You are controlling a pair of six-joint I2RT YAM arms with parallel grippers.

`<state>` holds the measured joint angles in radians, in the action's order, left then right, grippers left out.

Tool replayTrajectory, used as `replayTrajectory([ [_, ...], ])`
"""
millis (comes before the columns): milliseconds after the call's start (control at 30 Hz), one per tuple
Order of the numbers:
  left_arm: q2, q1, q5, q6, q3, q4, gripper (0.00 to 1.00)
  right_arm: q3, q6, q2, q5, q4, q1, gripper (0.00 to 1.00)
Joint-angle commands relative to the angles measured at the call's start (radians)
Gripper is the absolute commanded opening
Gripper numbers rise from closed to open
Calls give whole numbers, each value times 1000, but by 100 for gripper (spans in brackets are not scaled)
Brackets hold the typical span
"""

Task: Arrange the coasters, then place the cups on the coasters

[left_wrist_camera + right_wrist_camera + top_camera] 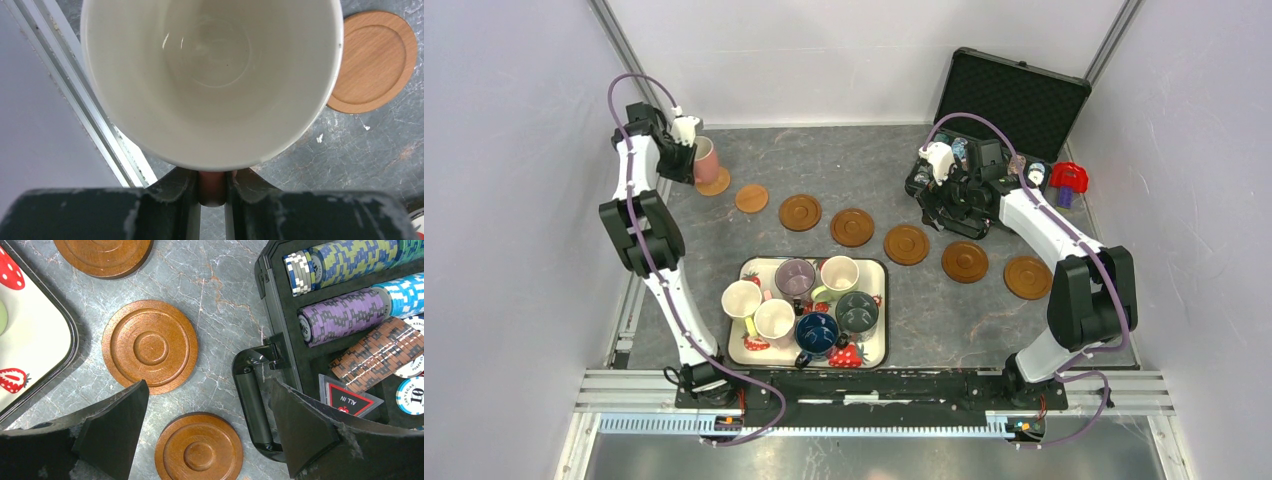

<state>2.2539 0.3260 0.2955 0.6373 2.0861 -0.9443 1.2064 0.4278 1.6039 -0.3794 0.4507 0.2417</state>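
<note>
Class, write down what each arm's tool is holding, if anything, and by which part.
The left tool is shut on the pink ceramic mug with a white inside, pinching its handle. The right tool stands open, holding nothing.

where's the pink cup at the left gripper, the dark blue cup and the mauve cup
pink cup (708, 160), top view, side wall
dark blue cup (816, 333), top view, inside
mauve cup (795, 277), top view, inside

pink cup: top of the rim was cut off in my left wrist view; i saw only a sliver of handle.
far-left coaster: mostly hidden under that cup.
tray: cut off at left, right wrist view.
chip case: ran past the right edge.
</note>
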Motion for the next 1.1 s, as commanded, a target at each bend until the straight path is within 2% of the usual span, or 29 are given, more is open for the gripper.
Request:
replayTrajectory([
  [0, 6, 2, 57, 32, 53, 81, 8, 25, 3, 4, 11, -12, 3, 98],
  [300, 19, 2, 44, 30, 28, 107, 12, 25, 2, 13, 14, -14, 4, 98],
  [567, 22, 2, 35, 36, 3, 121, 20, 30, 3, 20, 15, -13, 3, 98],
  [833, 16, 2, 14, 62, -33, 122, 24, 32, 3, 23, 16, -12, 5, 98],
  [1067, -8, 4, 4, 66, -70, 124, 47, 35, 5, 23, 15, -11, 5, 98],
])
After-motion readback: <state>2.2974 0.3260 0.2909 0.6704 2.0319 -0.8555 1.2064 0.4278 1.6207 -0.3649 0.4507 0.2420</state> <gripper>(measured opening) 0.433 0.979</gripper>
